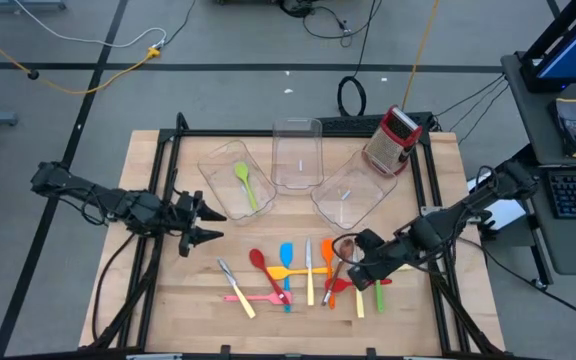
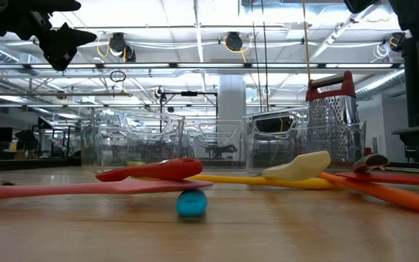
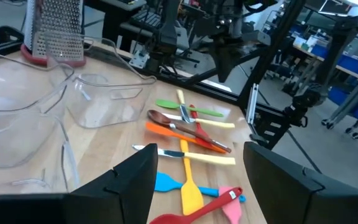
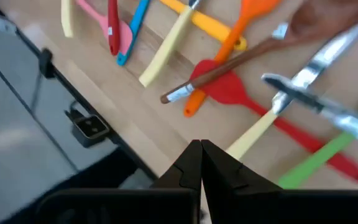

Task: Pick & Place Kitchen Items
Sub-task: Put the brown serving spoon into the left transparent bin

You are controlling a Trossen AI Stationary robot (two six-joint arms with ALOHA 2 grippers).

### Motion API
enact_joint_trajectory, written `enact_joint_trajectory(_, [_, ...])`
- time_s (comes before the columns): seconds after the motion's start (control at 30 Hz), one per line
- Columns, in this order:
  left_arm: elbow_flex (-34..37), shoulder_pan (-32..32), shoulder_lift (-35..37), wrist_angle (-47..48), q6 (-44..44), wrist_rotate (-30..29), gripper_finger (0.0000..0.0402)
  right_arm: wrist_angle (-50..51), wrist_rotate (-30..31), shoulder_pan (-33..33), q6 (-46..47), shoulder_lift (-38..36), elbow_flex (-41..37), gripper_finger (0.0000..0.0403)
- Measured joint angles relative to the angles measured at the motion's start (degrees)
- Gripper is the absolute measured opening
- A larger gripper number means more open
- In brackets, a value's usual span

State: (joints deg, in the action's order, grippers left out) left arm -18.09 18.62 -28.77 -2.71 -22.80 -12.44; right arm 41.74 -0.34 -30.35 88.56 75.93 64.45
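A: Three clear bins at the back of the wooden table (image 1: 168,300), right?
B: Yep. Left bin (image 1: 230,186) has a green spoon (image 1: 245,182) lying in it. Middle bin (image 1: 297,154) and right bin (image 1: 349,196) look bare. Red-and-silver box grater (image 1: 392,140) stands upright by the right bin's far corner.
A: Rest of the utensils?
B: Scattered on the table's near side, btwn the two arms. Red spoon (image 1: 265,271), blue spatula (image 1: 286,258), yellow spatula (image 1: 290,272), pink spatula (image 1: 255,298), cream-handled knife (image 1: 308,270), another cream-handled piece (image 1: 238,290) furthest left. Orange spatula (image 4: 236,41), brown spoon (image 4: 272,43), red spatula (image 4: 229,90), green spatula (image 4: 319,155) overlap in a heap toward the right.
A: Left gripper (image 1: 204,222)?
B: Fingers (image 3: 129,180) apart, nothing btwn them, hanging above the table just beside the left bin's near corner, well left of the pile.
A: Right gripper (image 1: 351,271)?
B: Fingers (image 4: 188,165) pressed together, holding nothing. It's over the right end of the heap, tips well above a cream handle (image 4: 250,134); not touching.
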Motion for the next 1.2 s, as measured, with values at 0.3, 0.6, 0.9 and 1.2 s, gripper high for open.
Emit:
enact_joint_trajectory(0.3, [0.00, -2.46, 0.04, 0.75, 3.79, 4.64, 0.0241, -0.43, 2.31, -0.09, 20.31, 1.83, 0.00, 0.0000])
enact_joint_trajectory(0.6, [0.00, -4.79, 0.42, 0.72, 9.14, 16.94, 0.0241, -6.82, 1.76, 0.02, 32.61, 8.36, 0.00, 0.0000])
enact_joint_trajectory(0.9, [0.00, -7.63, 0.42, 1.15, 9.04, 17.98, 0.0241, -13.32, -1.08, 1.04, 33.26, 11.03, 0.00, 0.0000])
enact_joint_trajectory(1.2, [0.00, -9.41, 0.42, 1.22, 9.02, 18.34, 0.0241, -13.68, -2.29, 0.89, 30.28, 11.00, -1.23, 0.0000])
